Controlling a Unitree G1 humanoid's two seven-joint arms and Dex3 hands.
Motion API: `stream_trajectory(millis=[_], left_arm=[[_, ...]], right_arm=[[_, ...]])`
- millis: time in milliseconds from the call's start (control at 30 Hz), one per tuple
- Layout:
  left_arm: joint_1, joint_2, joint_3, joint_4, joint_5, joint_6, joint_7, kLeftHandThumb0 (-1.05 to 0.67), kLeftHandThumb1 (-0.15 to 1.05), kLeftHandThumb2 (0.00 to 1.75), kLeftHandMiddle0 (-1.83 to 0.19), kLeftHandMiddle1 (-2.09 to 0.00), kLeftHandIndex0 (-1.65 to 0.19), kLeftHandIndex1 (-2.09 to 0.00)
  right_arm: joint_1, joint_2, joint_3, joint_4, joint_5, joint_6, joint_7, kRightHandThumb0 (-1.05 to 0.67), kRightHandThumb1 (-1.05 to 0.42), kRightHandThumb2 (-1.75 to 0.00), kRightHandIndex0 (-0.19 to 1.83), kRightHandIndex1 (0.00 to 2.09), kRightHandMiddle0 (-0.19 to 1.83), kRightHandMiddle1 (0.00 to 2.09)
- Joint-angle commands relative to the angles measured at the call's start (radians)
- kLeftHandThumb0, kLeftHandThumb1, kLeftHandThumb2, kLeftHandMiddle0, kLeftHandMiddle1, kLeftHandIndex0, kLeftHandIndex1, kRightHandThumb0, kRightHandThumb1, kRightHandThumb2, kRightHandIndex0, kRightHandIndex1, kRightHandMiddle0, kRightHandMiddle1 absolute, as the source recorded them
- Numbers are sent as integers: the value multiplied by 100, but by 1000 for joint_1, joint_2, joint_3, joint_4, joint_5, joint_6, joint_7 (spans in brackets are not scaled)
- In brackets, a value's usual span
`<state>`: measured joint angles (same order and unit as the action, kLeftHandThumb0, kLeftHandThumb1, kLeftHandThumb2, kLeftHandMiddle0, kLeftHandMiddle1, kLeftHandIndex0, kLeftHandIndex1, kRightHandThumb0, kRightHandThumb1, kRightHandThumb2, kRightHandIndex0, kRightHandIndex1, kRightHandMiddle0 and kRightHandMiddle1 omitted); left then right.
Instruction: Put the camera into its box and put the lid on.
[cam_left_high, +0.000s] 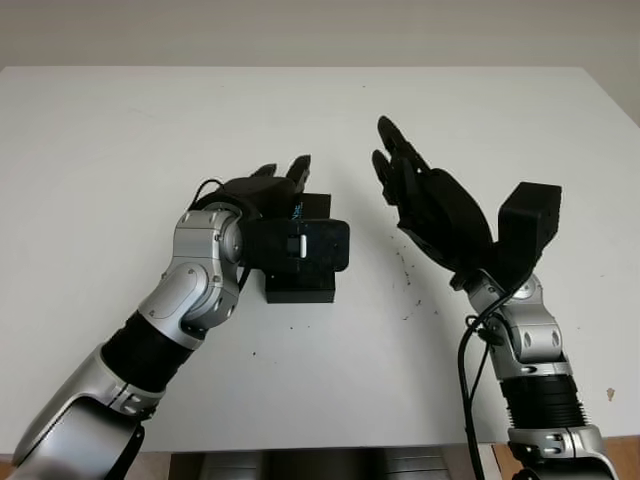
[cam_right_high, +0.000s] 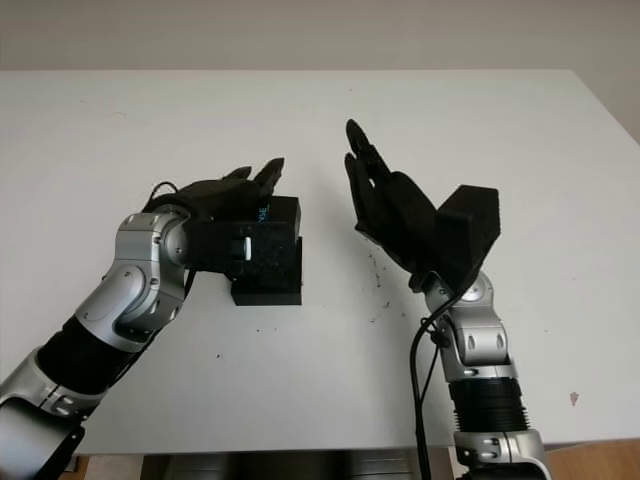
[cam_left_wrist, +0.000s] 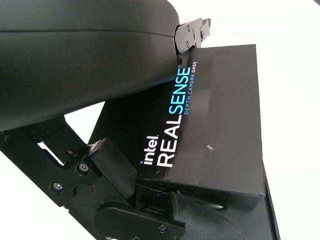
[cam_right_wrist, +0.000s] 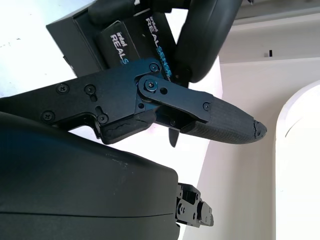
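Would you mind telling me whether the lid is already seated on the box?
Not yet seated: the left hand holds the lid tilted over the box, one edge raised. The right hand is open beside it.

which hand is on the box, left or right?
The left hand: its fingers grip the black RealSense box on the table. The right hand is open, raised beside the box and apart from it.

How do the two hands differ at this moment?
The left hand is curled down on the black box lid over the box; the right hand is open and holds nothing. The left is low at the box, while the right is raised beside it, apart from it. Both are black.
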<state>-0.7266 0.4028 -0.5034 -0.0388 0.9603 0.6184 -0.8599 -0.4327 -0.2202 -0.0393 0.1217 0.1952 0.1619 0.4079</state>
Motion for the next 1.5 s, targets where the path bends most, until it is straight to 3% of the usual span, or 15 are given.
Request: stream_trajectory(millis=[0, 233, 533, 767, 867, 1100, 1467], left_arm=[[41, 15, -36, 19, 6, 11, -56, -84, 105, 62, 19, 0, 19, 0], [6, 19, -32, 14, -36, 28, -189, -88, 105, 64, 19, 0, 19, 0], [-13, 14, -32, 28, -84, 42, -244, -93, 105, 68, 19, 0, 19, 0], [-16, -20, -34, 64, -103, 71, -203, -93, 105, 70, 19, 0, 19, 0], [-10, -57, -32, 82, -100, 110, -142, -92, 105, 68, 19, 0, 19, 0], [7, -86, -75, 118, -85, 68, 6, -88, 105, 68, 19, 0, 19, 0], [35, -107, -102, 88, -84, 125, 5, -85, 105, 68, 19, 0, 19, 0]], right_arm=[[-3, 3, 3, -2, -4, -11, -5, -79, -105, -75, -19, 0, -19, 0], [-1, 11, -1, 3, -2, -19, -18, -77, -105, -76, -19, 0, -19, 0], [4, 11, -3, -2, 1, -15, -26, -77, -105, -74, -19, 0, -19, 0], [11, 5, -5, -12, 4, -12, -24, -76, -105, -73, -19, 0, -19, 0], [13, 4, -4, -15, 2, -10, -25, -76, -105, -73, -19, 0, -19, 0], [17, 6, -3, -20, 2, -7, -27, -76, -105, -72, -19, 0, -19, 0], [13, 9, -4, -16, 6, -4, -33, -76, -105, -72, -19, 0, -19, 0]])
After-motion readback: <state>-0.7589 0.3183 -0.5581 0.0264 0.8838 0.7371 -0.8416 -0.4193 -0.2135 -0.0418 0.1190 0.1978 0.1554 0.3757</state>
